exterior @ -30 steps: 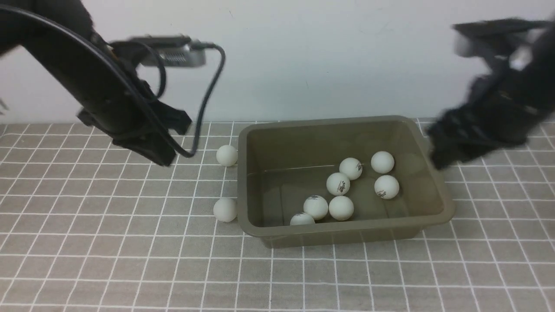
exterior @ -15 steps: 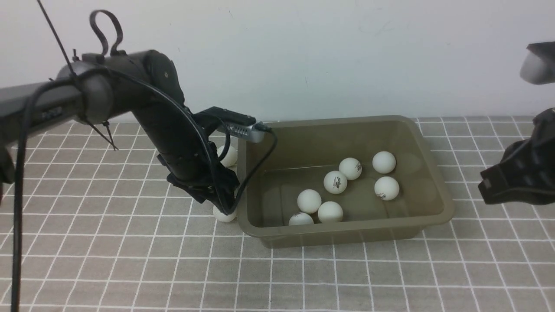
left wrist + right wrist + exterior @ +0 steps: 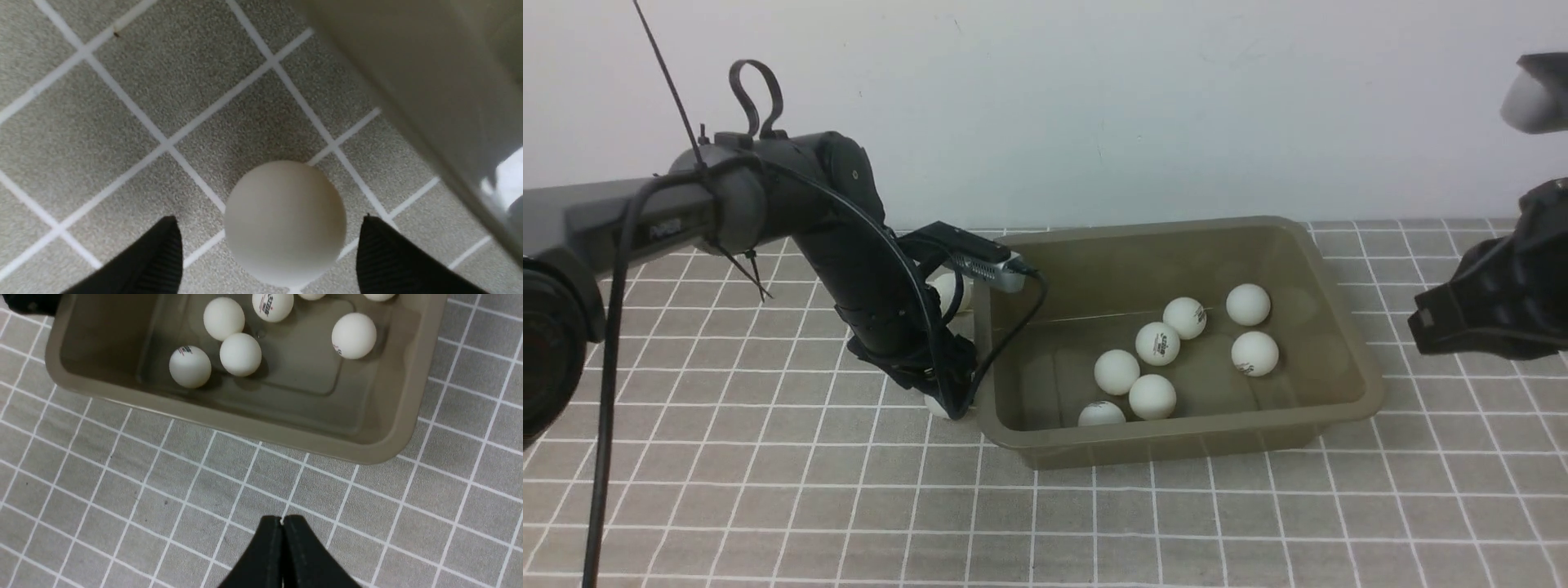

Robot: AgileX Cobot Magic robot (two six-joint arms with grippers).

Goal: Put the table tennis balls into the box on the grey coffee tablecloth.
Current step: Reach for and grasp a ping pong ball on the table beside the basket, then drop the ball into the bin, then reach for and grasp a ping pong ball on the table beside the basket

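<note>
The olive-green box (image 3: pixel 1339 327) stands on the grey coffee tablecloth (image 3: pixel 768 490) with several white table tennis balls (image 3: pixel 1157 343) inside. Two balls lie outside its left wall: one (image 3: pixel 937 406) near the front corner, one (image 3: pixel 949 287) further back, partly behind my left arm. My left gripper (image 3: pixel 943 390) is down over the front ball. In the left wrist view it (image 3: pixel 268 217) is open, with a fingertip (image 3: pixel 163 253) on each side of that ball (image 3: pixel 286 222) and gaps between. My right gripper (image 3: pixel 282 519) is shut and empty above the cloth, outside the box (image 3: pixel 245 433).
A pale wall runs along the back of the table. In the left wrist view the box wall (image 3: pixel 429 81) stands close beside the ball. My right arm (image 3: pixel 1494 310) hangs right of the box. A black cable loops from my left wrist camera (image 3: pixel 980 261) over the box's left rim.
My left arm swung from the back left down to the front ball and its jaws opened. My right arm drew back right from the box and shut. Balls inside rolled slightly.
</note>
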